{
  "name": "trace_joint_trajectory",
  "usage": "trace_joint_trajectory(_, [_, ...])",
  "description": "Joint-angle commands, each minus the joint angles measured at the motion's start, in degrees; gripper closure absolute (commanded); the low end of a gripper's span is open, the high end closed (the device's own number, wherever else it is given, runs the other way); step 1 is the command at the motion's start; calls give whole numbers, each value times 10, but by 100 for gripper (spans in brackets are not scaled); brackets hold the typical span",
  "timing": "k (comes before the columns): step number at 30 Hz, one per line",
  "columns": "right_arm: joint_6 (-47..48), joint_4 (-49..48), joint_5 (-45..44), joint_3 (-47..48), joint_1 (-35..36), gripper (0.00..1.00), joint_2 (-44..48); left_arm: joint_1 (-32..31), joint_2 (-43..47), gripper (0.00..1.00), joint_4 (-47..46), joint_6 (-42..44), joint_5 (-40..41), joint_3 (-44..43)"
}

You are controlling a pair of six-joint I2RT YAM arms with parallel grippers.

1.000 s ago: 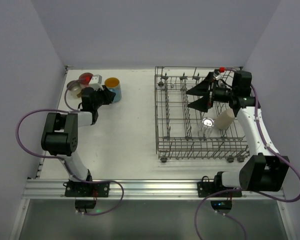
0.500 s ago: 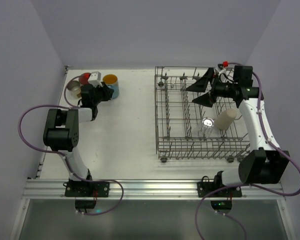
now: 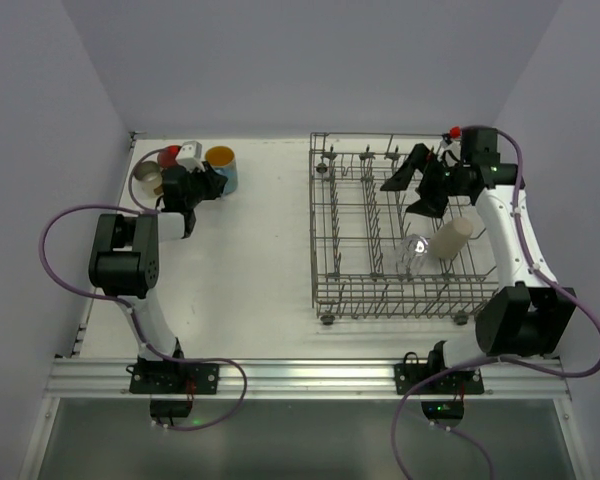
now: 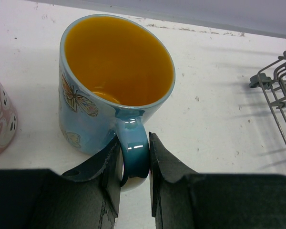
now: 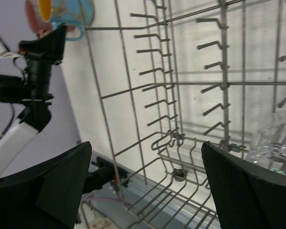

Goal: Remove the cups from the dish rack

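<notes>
Left gripper (image 4: 133, 160): fingers pressed against both sides of the handle of the blue butterfly-patterned mug (image 4: 86, 119), pinching it. The mug stands upright on the white table (image 4: 214, 95), orange interior facing up, near the far left corner. A pink patterned mug (image 4: 0, 119) stands just beside it on the left. A tan cup (image 3: 147, 178) stands near both, closer to the left wall.

Right gripper (image 3: 396, 200): fingers spread wide, holding nothing, positioned above the far half of the wire dish rack (image 3: 400, 295). The rack occupies the right half of the table, well apart from the three cups on the left. Two cups sit inside it, toward its near right end: a clear glass tumbler (image 3: 414, 252) and, just beside it on the right, a plain beige cup (image 3: 452, 238) resting at a tilt
</notes>
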State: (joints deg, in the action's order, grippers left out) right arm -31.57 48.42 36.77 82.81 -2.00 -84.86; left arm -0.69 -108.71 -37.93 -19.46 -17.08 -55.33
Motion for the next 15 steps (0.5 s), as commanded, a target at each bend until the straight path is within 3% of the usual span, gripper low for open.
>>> trace_joint_trajectory(1, [48, 59, -165, 39, 15, 1, 0, 7, 2, 91, -44, -11, -16, -28])
trace_joint_trajectory(5, [51, 95, -319, 46, 53, 1, 8, 7, 9, 66, -47, -21, -22, -15])
trace_joint_trajectory(15, [-1, 158, -467, -7, 110, 1, 29, 7, 34, 45, -33, -40, -4, 0])
